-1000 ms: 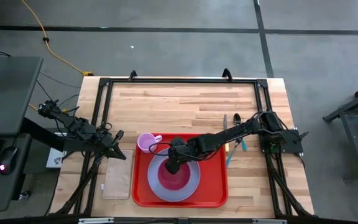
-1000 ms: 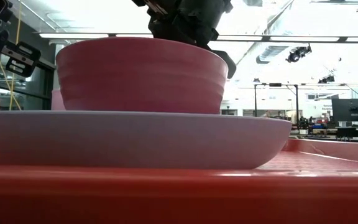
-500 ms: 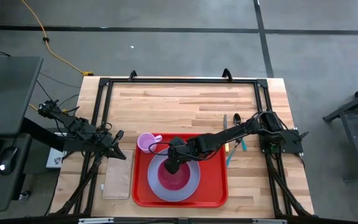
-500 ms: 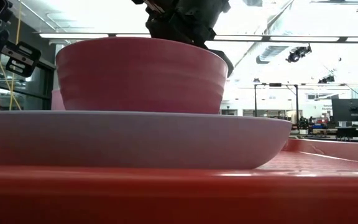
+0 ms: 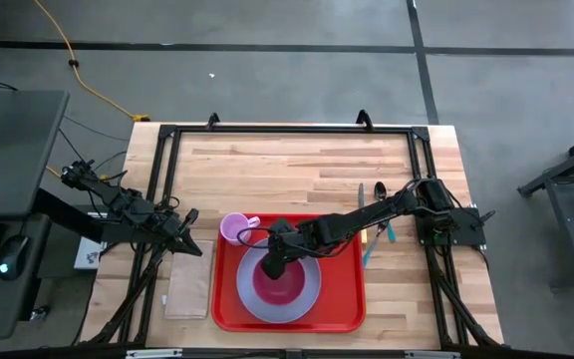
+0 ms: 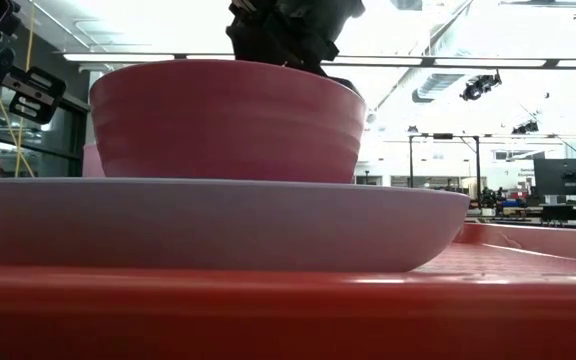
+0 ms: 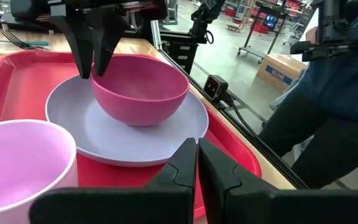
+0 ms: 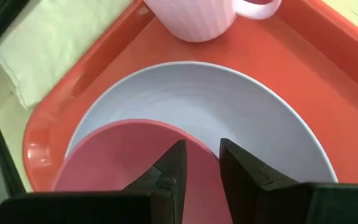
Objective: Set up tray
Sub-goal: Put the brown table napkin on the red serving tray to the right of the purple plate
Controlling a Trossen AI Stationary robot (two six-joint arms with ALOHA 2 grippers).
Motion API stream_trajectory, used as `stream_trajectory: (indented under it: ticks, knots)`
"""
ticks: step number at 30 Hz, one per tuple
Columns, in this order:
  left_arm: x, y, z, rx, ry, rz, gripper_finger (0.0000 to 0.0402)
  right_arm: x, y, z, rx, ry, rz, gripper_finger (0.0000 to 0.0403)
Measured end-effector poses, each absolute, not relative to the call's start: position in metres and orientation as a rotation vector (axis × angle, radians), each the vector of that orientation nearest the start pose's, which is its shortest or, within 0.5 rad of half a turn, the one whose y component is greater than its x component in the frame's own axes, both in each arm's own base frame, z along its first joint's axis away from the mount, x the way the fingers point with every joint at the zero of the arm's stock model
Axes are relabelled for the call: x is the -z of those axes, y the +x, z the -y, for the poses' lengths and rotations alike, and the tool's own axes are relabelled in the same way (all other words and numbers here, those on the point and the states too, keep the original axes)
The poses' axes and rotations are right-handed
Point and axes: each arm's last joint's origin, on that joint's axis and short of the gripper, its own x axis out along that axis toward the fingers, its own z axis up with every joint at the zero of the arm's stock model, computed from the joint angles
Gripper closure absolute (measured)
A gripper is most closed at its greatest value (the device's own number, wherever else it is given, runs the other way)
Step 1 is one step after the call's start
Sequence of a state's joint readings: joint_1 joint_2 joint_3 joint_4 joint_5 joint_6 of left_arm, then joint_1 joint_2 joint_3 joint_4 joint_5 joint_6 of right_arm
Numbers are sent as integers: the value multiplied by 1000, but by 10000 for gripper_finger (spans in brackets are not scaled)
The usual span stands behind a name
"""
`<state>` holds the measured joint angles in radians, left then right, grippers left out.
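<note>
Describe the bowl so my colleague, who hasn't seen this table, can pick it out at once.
Find the red tray at the table's near edge. On it lies a pale lavender plate, and the bowl sits on that plate, under the right tool. It is deep pink and ribbed outside, darker than the pale pink handled mug nearby.

Right arm stretched inward across the worktop, wrist bent down, right hand pointing downward with fingers slightly parted. Left arm parked at the left edge, left hand closed, fingers pressed together.
</note>
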<state>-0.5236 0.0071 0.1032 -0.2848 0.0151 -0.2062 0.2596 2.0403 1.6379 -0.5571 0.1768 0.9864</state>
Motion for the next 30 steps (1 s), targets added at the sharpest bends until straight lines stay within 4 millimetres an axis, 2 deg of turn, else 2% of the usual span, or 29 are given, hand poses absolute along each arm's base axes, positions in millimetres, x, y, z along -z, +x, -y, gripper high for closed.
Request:
stream_trajectory:
  ticks: [13, 22, 30]
  knots:
    - [-170, 77, 45, 516, -153, -239, 357, -217, 429, -100, 424, 694, -905, 329]
    - [-170, 77, 45, 516, -153, -239, 357, -220, 433, -98, 368, 713, -892, 329]
    - [-170, 76, 46, 546, -157, -245, 357, -235, 441, -86, 335, 701, -856, 329]
